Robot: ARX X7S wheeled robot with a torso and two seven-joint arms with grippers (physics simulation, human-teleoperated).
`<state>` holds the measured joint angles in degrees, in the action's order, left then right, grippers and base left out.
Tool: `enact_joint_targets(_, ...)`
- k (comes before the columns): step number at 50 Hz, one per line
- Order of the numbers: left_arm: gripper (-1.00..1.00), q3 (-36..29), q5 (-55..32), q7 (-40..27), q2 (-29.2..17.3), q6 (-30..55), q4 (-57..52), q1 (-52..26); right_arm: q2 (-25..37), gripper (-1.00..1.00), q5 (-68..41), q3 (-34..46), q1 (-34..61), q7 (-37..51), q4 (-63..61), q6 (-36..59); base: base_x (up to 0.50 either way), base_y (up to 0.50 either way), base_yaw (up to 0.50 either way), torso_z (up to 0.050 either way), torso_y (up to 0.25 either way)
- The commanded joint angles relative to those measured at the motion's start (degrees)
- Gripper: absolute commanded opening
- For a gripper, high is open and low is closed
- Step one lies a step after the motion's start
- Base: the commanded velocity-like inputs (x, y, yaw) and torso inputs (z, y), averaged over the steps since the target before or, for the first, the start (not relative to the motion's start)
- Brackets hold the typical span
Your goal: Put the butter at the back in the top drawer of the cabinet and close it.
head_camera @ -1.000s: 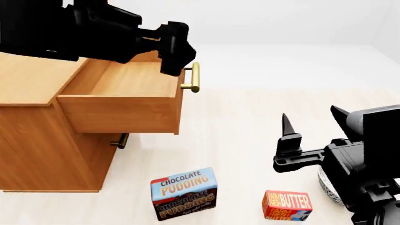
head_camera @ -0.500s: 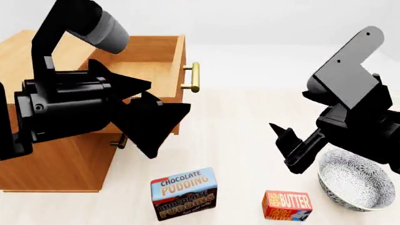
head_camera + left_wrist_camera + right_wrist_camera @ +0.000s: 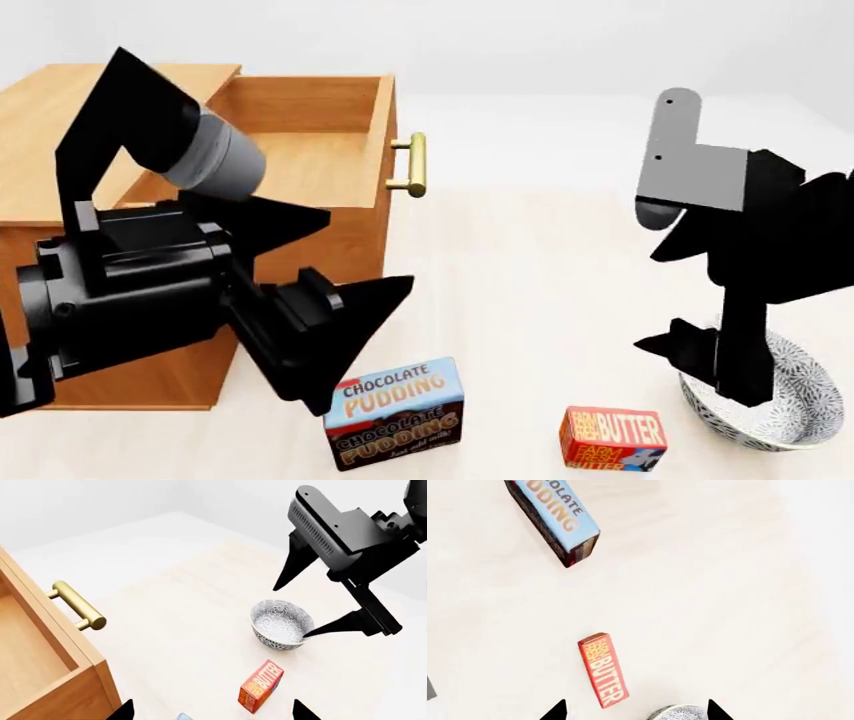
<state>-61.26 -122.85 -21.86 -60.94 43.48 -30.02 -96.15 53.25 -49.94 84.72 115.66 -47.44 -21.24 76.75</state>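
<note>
Top drawer open. Butter on surface beside bowl. Left gripper and right gripper: jaws wide, both empty.

Butter: orange-red, yellow-white lettering, blue patch. Pudding box: blue, brown, red. Bowl: white, dark speckled pattern. Cabinet: light brown; my claws black.

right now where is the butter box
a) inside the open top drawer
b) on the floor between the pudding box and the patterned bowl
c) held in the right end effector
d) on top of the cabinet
b: the butter stands on the pale floor with the chocolate pudding box on one side and the patterned bowl on the other, while the open top drawer shows only bare wood and no end effector touches the box.
</note>
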Motion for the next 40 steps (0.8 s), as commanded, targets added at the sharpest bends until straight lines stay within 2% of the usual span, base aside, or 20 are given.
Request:
enact_joint_targets(1,1.0,0.2,0.3,0.5,-0.5,-0.3,-1.0,0.8,-1.8,1.0,10.5,13.7,4.7,-13.5,1.9,-4.6,0.0,0.0,0.0,0.0,0.0)
enact_joint_targets(40,1.0,0.1,1.6,1.6,0.0,-0.4,0.1,2.6,-8.2,1.0,14.0,21.2,-7.2,-12.8,7.9,-10.5,0.0,0.0,0.0,0.0,0.0)
